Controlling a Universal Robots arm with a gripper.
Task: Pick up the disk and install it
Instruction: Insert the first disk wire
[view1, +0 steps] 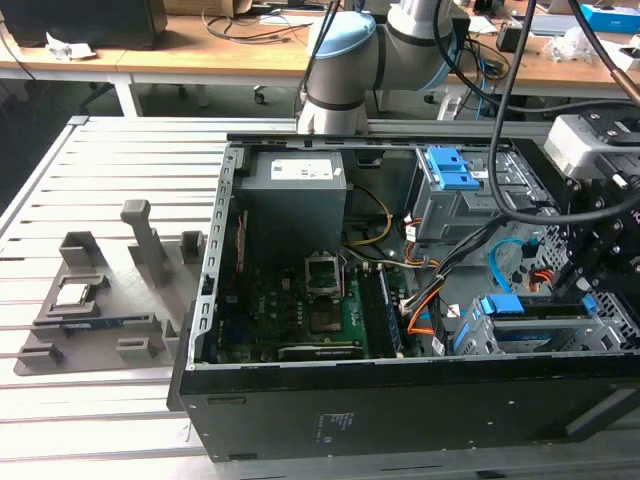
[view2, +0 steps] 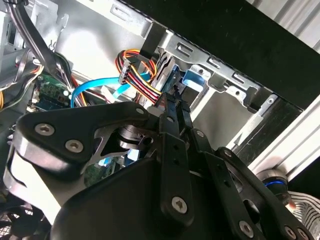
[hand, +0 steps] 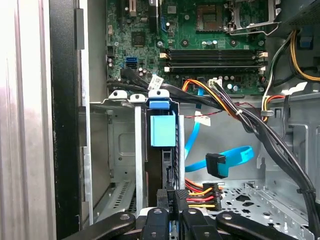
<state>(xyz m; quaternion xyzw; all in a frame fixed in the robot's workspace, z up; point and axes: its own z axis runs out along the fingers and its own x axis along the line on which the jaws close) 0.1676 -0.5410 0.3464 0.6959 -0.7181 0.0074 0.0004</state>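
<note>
Grey metal slats are making up the table (view1: 60, 430) at the lower left of the exterior view, and an open computer case (view1: 400, 400) is lying on it. Messy desks are sitting along the top of that frame. A green board (view1: 300, 310) is showing inside the case, with a grey power box (view1: 295, 195) above it. At the right edge of the exterior view, the gripper (view1: 590, 285) is reaching down into a metal cage (view1: 480, 335). The disk (hand: 162, 130), with its blue frame, is sitting upright in a slot of that cage in the first wrist view. The gripper's fingers (hand: 170, 197) are pressed together at the disk's near edge.
</note>
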